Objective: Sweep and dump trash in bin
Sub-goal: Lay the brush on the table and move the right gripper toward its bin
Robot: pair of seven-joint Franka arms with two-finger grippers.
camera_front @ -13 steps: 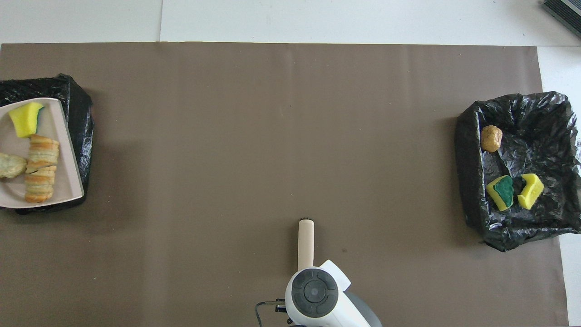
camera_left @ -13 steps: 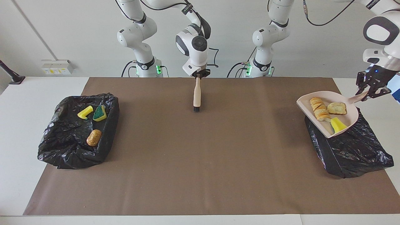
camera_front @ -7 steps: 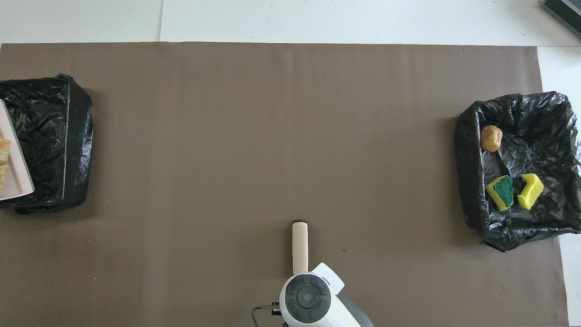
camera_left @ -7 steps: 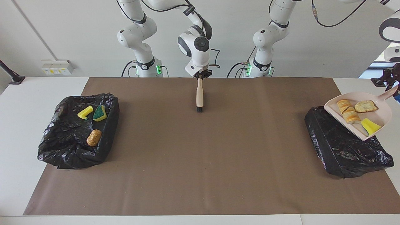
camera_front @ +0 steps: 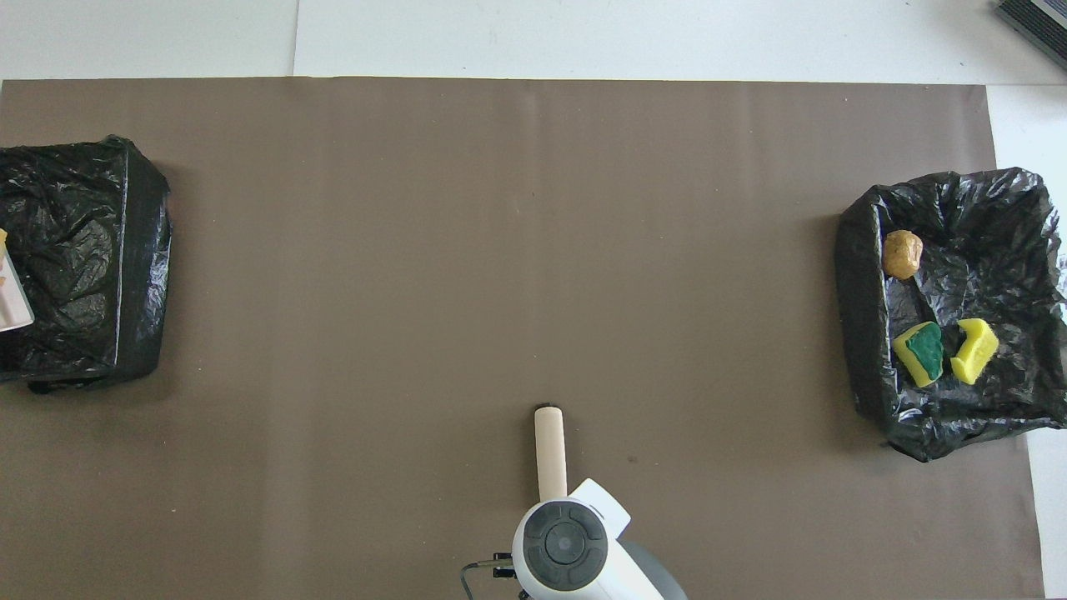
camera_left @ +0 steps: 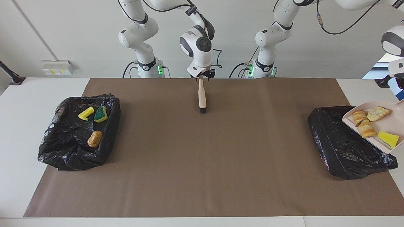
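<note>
A beige dustpan (camera_left: 378, 126) hangs tilted over the outer edge of a black-bag bin (camera_left: 344, 145) at the left arm's end. It carries bread-like lumps (camera_left: 363, 123), a pale chunk (camera_left: 377, 113) and a yellow sponge piece (camera_left: 389, 138). Its handle runs off the view's edge, where my left gripper holds it, fingers out of view. Only a sliver of the pan (camera_front: 12, 292) shows in the overhead view. My right gripper (camera_left: 201, 76) is opening around a beige brush (camera_left: 201, 96), bristles down on the mat near the robots.
A second black-bag bin (camera_left: 50, 148) at the right arm's end holds a yellow sponge piece (camera_left: 86, 113), a green-topped sponge piece (camera_left: 100, 114) and a brown lump (camera_left: 95, 139). A brown mat (camera_left: 202, 164) covers the table between the bins.
My left arm has carried the dustpan with its trash outward, from over the bin's inner part to its outer edge. The brush has barely shifted.
</note>
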